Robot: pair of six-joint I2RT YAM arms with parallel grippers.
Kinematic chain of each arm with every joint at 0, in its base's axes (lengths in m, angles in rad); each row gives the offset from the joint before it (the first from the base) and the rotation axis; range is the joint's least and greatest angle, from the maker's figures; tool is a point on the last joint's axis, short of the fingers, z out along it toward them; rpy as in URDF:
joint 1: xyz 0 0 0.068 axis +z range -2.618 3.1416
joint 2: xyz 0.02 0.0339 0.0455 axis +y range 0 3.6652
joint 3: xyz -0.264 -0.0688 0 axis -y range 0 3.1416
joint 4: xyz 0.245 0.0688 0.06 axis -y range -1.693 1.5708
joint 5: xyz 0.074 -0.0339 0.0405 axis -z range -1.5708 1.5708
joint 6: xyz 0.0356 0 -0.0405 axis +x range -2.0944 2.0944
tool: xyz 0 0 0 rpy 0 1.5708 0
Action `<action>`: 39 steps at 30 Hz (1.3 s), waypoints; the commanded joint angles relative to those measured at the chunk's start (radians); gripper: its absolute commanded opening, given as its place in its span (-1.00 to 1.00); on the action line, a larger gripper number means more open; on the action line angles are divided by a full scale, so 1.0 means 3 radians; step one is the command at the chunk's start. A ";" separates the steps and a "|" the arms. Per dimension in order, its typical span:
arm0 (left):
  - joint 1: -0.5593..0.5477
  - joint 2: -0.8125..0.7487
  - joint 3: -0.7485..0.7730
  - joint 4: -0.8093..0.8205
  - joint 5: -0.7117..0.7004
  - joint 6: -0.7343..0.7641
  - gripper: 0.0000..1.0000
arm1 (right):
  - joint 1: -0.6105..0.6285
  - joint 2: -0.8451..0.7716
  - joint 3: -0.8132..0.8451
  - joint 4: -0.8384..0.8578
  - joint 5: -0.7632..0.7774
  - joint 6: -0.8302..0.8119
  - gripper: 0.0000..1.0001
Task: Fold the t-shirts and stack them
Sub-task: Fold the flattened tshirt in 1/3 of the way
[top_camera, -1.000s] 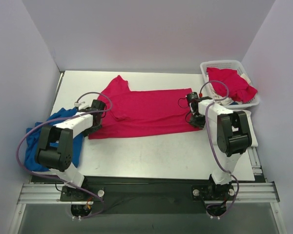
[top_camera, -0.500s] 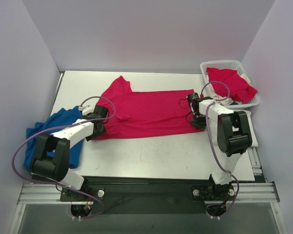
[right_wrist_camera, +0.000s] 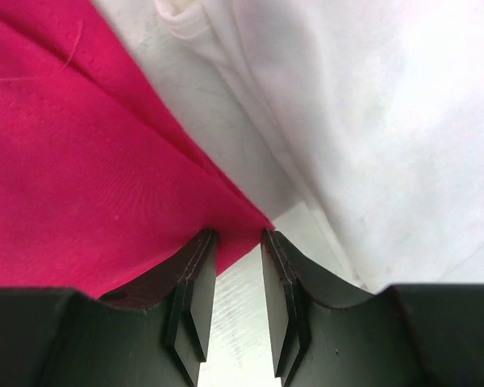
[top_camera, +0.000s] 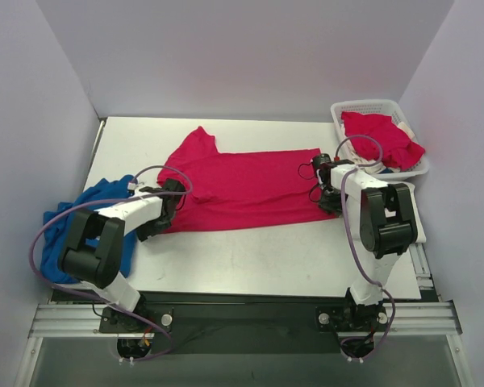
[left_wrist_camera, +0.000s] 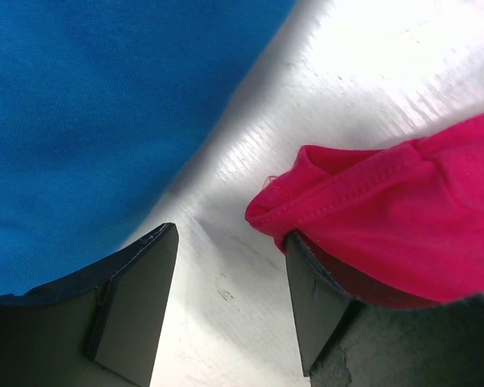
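Observation:
A bright red t-shirt lies spread flat across the middle of the table. My left gripper is low at its near-left corner. In the left wrist view it is open, with bare table between the fingers and the shirt's folded hem draped over the right finger. My right gripper is at the shirt's near-right corner. In the right wrist view its jaws stand a narrow gap apart, with the red corner at the tips. A white shirt lies just beside it.
A white lattice basket at the back right holds another crumpled red shirt. A blue cloth lies bunched at the table's left edge, close to my left arm, and also shows in the left wrist view.
My left gripper has moved right and nearer along the shirt's left edge, and the shirt's near-left corner has shifted right with it. My right gripper has barely moved.

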 commanded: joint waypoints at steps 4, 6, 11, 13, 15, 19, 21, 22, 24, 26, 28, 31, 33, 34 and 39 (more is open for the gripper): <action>0.0002 0.0302 0.0265 -0.0647 -0.0317 -0.0435 0.33 | -0.0088 -0.0065 0.0025 -0.0264 0.0224 0.0044 -0.41; 0.0007 0.0323 0.0296 -0.0733 -0.0348 -0.0522 0.33 | -0.0093 -0.0060 0.0030 -0.0274 0.0235 0.0050 -0.42; 0.0007 0.0262 0.0352 -0.0800 -0.0414 -0.0558 0.33 | -0.0093 -0.0044 0.0046 -0.0280 0.0214 0.0050 -0.44; -0.0003 0.0176 0.0337 -0.0739 -0.0404 -0.0508 0.33 | -0.0078 -0.0075 0.0046 -0.0275 0.0240 0.0050 -0.46; 0.0002 0.0124 0.0327 -0.0810 -0.0460 -0.0558 0.33 | -0.0057 -0.0100 0.0051 -0.0280 0.0270 0.0039 -0.46; -0.0064 -0.0008 0.0393 -0.1010 -0.0659 -0.0758 0.33 | 0.0009 -0.0238 0.0046 -0.0280 0.0347 0.0050 -0.47; -0.0105 -0.0116 0.0348 -0.0909 -0.0645 -0.0763 0.33 | 0.0121 -0.0295 0.0061 -0.0280 0.0454 0.0050 -0.48; -0.0156 -0.0253 0.0317 -0.0842 -0.0589 -0.0738 0.32 | 0.0172 -0.0366 0.0071 -0.0280 0.0505 0.0050 -0.47; -0.0202 -0.0392 0.0241 -0.0587 -0.0517 -0.0580 0.33 | 0.0366 -0.0443 0.0112 -0.0285 0.0674 0.0050 -0.47; -0.0258 -0.0576 0.0220 -0.0408 -0.0389 -0.0365 0.33 | 0.0489 -0.0530 0.0158 -0.0290 0.0756 0.0039 -0.46; -0.0274 -0.0678 0.0153 0.0103 -0.0074 -0.0064 0.33 | 0.0612 -0.0566 0.0250 -0.0295 0.0736 0.0024 -0.46; -0.0269 -0.0623 0.0107 0.0686 0.0493 0.0422 0.33 | 0.0724 -0.0566 0.0363 -0.0315 0.0680 0.0029 -0.46; -0.0274 -0.0521 0.0117 0.1003 0.0735 0.0505 0.33 | 0.0781 -0.0566 0.0388 -0.0321 0.0659 0.0044 -0.46; -0.0274 -0.0384 0.0163 0.1091 0.0964 0.0581 0.31 | 0.0822 -0.0571 0.0404 -0.0321 0.0634 0.0044 -0.46; -0.0304 0.0092 0.0301 0.1643 0.1405 0.0663 0.19 | 0.0909 -0.0535 0.0409 -0.0321 0.0582 0.0070 -0.46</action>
